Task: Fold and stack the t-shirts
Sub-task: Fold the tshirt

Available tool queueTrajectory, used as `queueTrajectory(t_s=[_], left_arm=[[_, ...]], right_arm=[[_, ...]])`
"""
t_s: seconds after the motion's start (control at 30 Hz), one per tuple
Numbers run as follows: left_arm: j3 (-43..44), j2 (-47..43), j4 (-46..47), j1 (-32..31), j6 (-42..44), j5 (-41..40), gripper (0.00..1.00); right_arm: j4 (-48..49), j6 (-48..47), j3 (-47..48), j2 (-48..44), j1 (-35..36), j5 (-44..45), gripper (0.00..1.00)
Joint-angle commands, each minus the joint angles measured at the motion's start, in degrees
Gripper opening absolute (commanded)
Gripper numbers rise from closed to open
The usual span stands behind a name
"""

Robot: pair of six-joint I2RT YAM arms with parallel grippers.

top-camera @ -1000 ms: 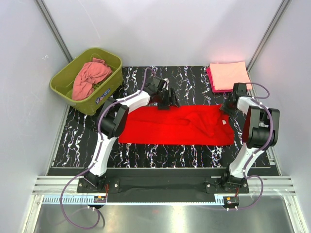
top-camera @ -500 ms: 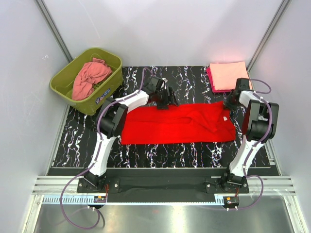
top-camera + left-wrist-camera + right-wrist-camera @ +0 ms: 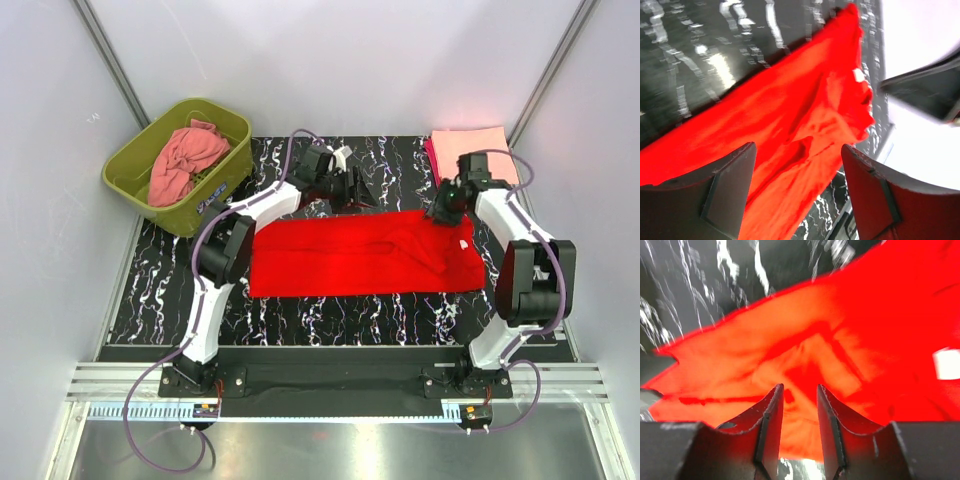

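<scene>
The bright red t-shirt [image 3: 360, 255] lies as a long folded band across the middle of the table, rumpled at its right end with a white label showing. My left gripper [image 3: 363, 189] hovers open just beyond its far edge; in the left wrist view its jaws [image 3: 797, 152] stand wide apart above the red cloth [image 3: 790, 115], holding nothing. My right gripper [image 3: 441, 211] is over the shirt's far right corner; its jaws [image 3: 800, 392] stand a little apart above the red cloth [image 3: 805, 340], with nothing between them. The pale peach shirt [image 3: 470, 152] lies folded on the magenta one [image 3: 433, 160] at the far right.
An olive-green tub [image 3: 135, 160] at the far left holds the crumpled salmon-pink shirt [image 3: 185, 158]. Grey walls close in both sides. The black marbled table [image 3: 180, 290] ends at a metal rail in front.
The left gripper has drawn back and to the right off the shirt's far edge. The right gripper has swung left from the table's right side to over the shirt's far right corner.
</scene>
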Motion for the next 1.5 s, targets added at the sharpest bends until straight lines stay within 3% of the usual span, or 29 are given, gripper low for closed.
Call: queueTrajectory(t_s=[0.0,0.13,0.43,0.57,0.67,0.77,0.83,0.93,1.1,1.27,1.47], left_arm=[[-2.4,-2.5,6.4,-0.8,-0.4,6.1,0.73],[-6.1,-2.8,9.7,-0.8,-1.9,6.0,0.71],[-6.5,-3.3,4.0,-0.4,1.4,0.9,0.71],[-6.4,-3.8,2.5,0.2,2.0,-0.2,0.71],[-6.0,-4.6,0.0,0.5,3.2,-1.8,0.71],[-7.3,-5.2,4.0,0.5,3.0,0.5,0.72],[-7.4,-4.4,10.5,0.2,1.7,6.4,0.71],[-4.0,-0.8,13.1,-0.8,-0.1,8.7,0.70],[-1.5,3.7,15.8,-3.0,-1.5,10.5,0.58],[0.1,6.2,14.5,-4.5,0.3,9.8,0.60],[5.4,8.8,8.5,-5.5,2.6,8.5,0.66]], right_arm=[[0.0,-1.4,-3.1,0.0,2.6,-4.2,0.40],[0.3,-1.4,-5.1,3.1,5.7,-5.6,0.38],[-2.9,-2.4,-6.5,2.6,7.4,-1.9,0.36],[-6.4,-2.4,-2.3,0.2,7.5,-2.2,0.30],[-6.5,-1.2,-0.5,-1.1,7.5,-1.6,0.19],[-5.1,-1.4,-0.2,0.5,7.6,-2.0,0.16],[-5.0,-1.8,0.1,1.8,7.6,-0.7,0.16],[-2.0,-1.5,-0.5,2.9,7.6,0.9,0.15],[3.1,0.2,-3.1,6.1,7.6,-2.2,0.12],[2.7,0.1,-2.0,10.6,7.5,-0.1,0.10],[0.9,0.4,-0.9,9.9,7.5,1.5,0.09]])
